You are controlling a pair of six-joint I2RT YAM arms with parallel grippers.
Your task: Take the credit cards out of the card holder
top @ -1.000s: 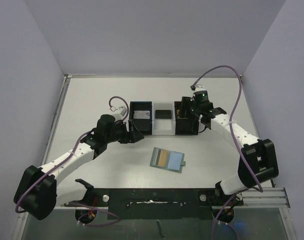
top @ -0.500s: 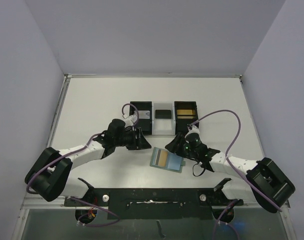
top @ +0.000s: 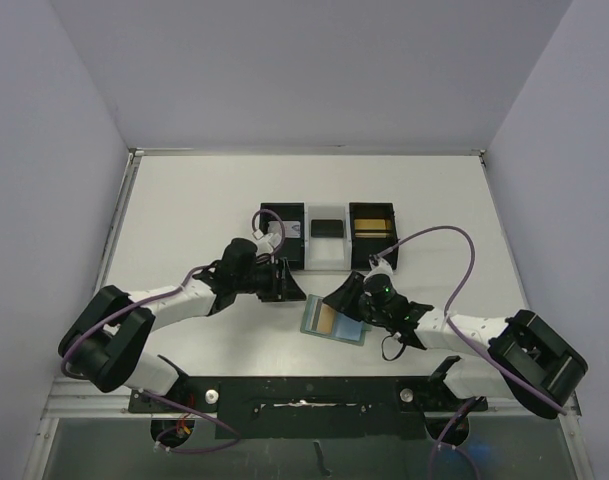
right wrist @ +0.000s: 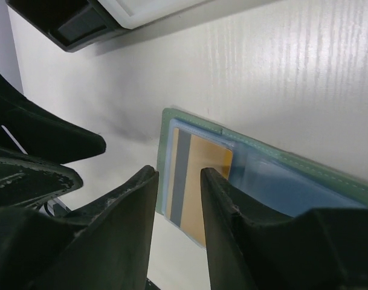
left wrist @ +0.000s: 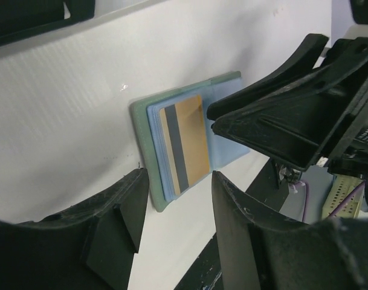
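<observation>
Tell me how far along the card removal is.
Done: the card holder lies open, and the tray seems to hold cards. In hand: left gripper and right gripper hover open at the holder. Remaining: a gold card sits in its pocket, ungripped.

We stretch both arms low toward the middle, left tool (top: 284, 281) and right tool (top: 340, 297) nearly meeting, jaws parted, seemingly gripping nothing.

The open card holder (left wrist: 146, 121) shows an orange striped card (left wrist: 188, 145); the right hand (left wrist: 213, 118) apparently hovers above.
</observation>
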